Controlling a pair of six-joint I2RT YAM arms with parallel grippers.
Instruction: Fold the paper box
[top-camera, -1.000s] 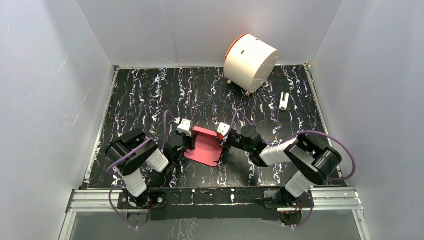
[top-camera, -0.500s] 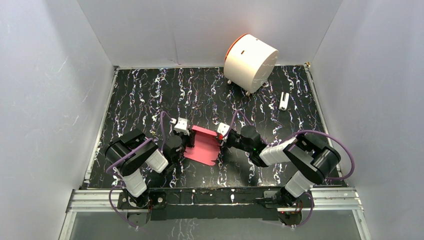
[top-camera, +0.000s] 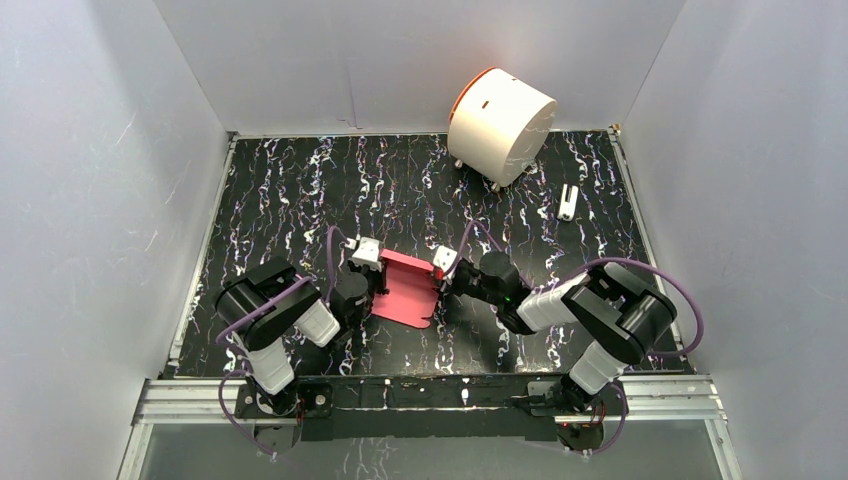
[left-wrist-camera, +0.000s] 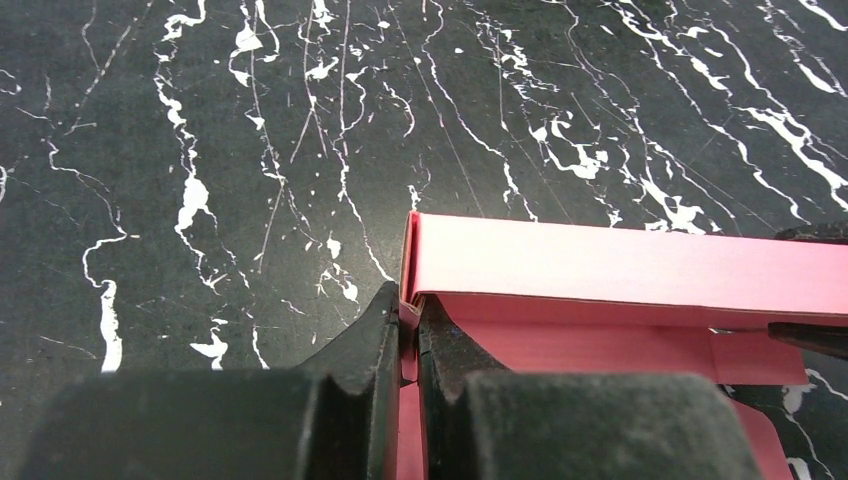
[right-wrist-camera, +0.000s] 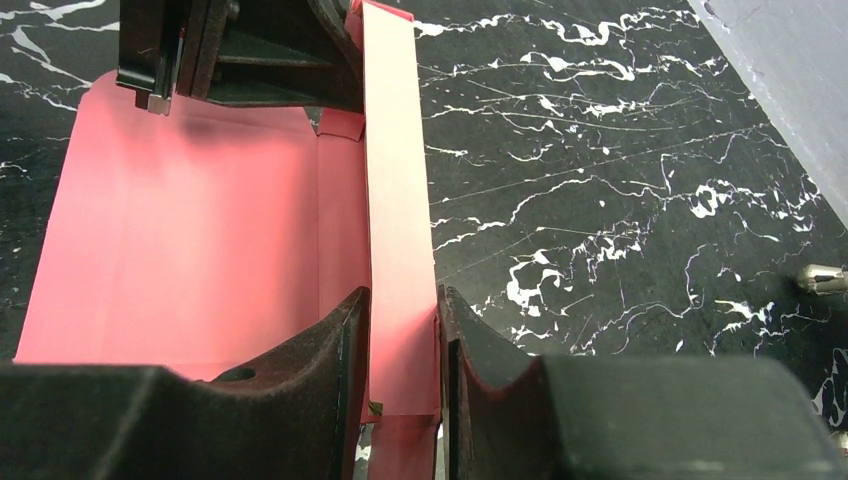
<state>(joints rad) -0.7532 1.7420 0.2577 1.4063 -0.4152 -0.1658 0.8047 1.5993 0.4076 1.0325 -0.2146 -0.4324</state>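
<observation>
Well nearer the arm bases than the white cylinder (top-camera: 502, 122), the paper box (top-camera: 405, 292) lay on the black marbled table (top-camera: 280, 190) with its far wall folded upright. The left gripper (left-wrist-camera: 408, 318) was clenched on that wall's left corner, its fingers tight against the pink card. The right gripper (right-wrist-camera: 402, 310) grasped the same raised strip at its other end, one finger against each side. A small white piece (top-camera: 568, 202) lay near the cylinder, to its right.

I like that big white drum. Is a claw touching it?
No, the white drum stands far behind the left claw and right claw.
</observation>
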